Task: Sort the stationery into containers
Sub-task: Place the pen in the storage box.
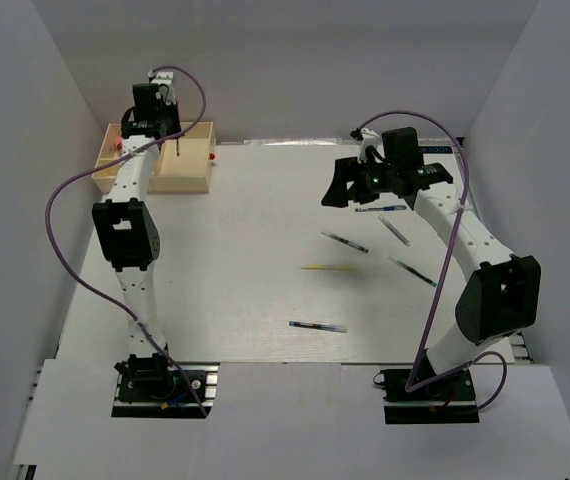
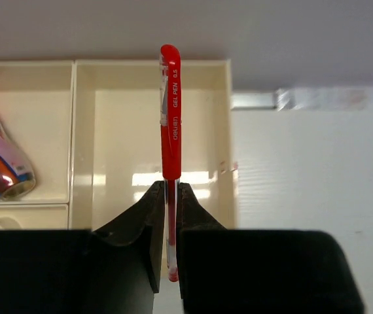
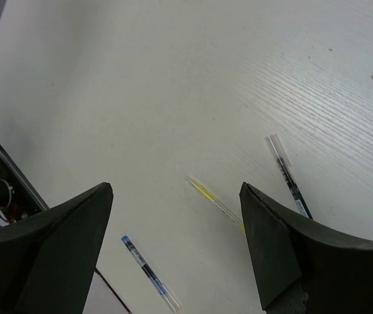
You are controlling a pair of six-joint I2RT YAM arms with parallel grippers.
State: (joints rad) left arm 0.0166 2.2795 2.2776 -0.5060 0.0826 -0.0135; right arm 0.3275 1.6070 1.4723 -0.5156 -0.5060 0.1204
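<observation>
From above, the cream-beige tray is seen at the far left corner of the worktop, with a small red knob on its right side. The left fingers are held over the tray; what is gripped is too small to make out from here. Six thin pens are scattered over the right half of the worktop, among them a yellow-green pen, a blue pen nearest the arm bases, and a dark clear pen. The right fingers are spread wide above the far end of that scatter and nothing is held in them.

In the left wrist view, a red pen marked as a gel pen is clamped just below its cap between the two closed fingers, its capped end pointing away over the tray's larger compartment. A short pink cylinder with a striped label is lying in the small compartment to the left. A second small compartment below it is mostly hidden.

In the right wrist view, the fingers are seen far apart, touching nothing. Below them the yellow-green pen, the blue pen and the dark clear pen are lying flat, well apart from one another.
</observation>
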